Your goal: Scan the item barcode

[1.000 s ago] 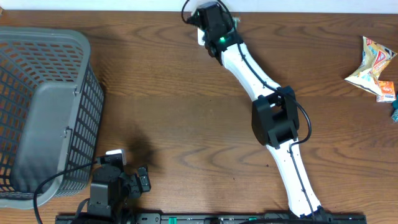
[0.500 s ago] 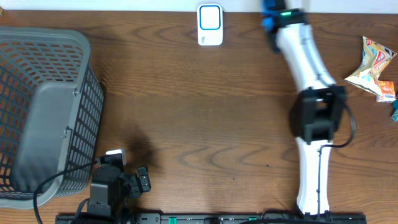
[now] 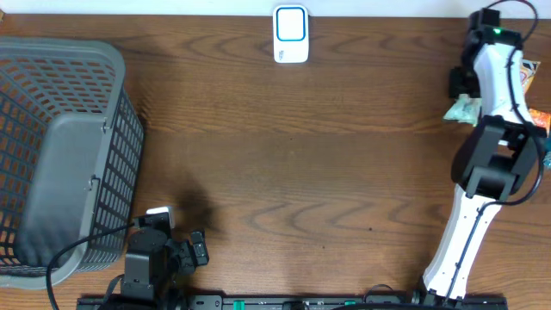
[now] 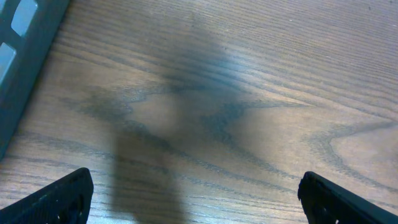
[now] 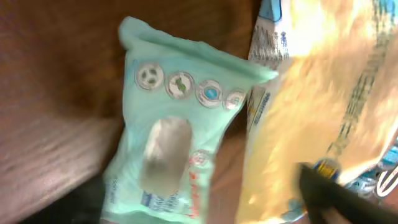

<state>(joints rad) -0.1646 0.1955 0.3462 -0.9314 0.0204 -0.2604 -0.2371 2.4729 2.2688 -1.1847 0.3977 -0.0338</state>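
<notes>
The white and blue scanner lies at the table's far edge, in the middle. My right gripper hangs at the far right over a mint green packet. In the right wrist view that mint packet lies flat on the wood between the spread fingers of the right gripper, which is open. A yellow snack bag lies beside it, blurred. My left gripper is open over bare wood at the near left, its fingertips far apart.
A grey mesh basket fills the left side; its wall shows in the left wrist view. Other snack packs lie at the far right edge, partly hidden by the right arm.
The right arm has swung from the scanner across to the far right. Its jaws have gone from shut to open, and the mint packet now lies on the table under them.
</notes>
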